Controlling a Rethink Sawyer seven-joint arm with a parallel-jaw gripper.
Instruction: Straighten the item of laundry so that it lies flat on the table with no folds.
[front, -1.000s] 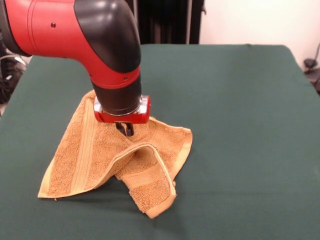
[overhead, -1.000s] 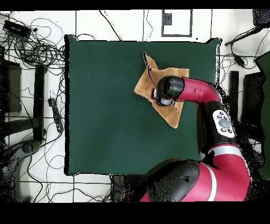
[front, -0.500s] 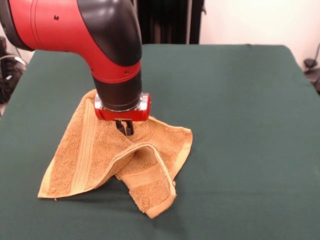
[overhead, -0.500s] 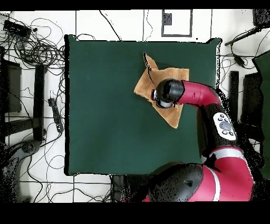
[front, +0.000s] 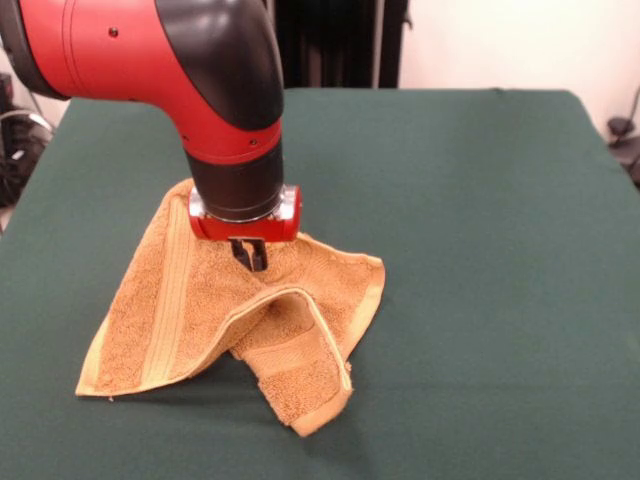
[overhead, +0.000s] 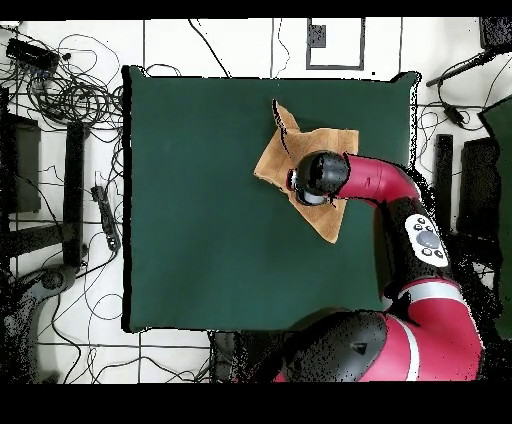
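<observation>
I had the hand (front: 250, 258) down on the towel (front: 180, 310), tips pressed together into the raised cloth right under the wrist; it looked clenched on the towel, a narrow dark pair of fingers with terry bunched around them. The towel was not flat: it peaked at the hand and fell away from it in folds. One wing ran down and out to the camera-left of the hand, showing a woven band along its length; a second flap folded over below the hand and ended in a corner toward the near desk (front: 480, 250) edge. A third corner lay just camera-right of the hand. From overhead the arm covered the towel's (overhead: 275, 160) middle, with cloth showing on all sides of the wrist, sitting on the desk (overhead: 190, 200) toward its far right part.
</observation>
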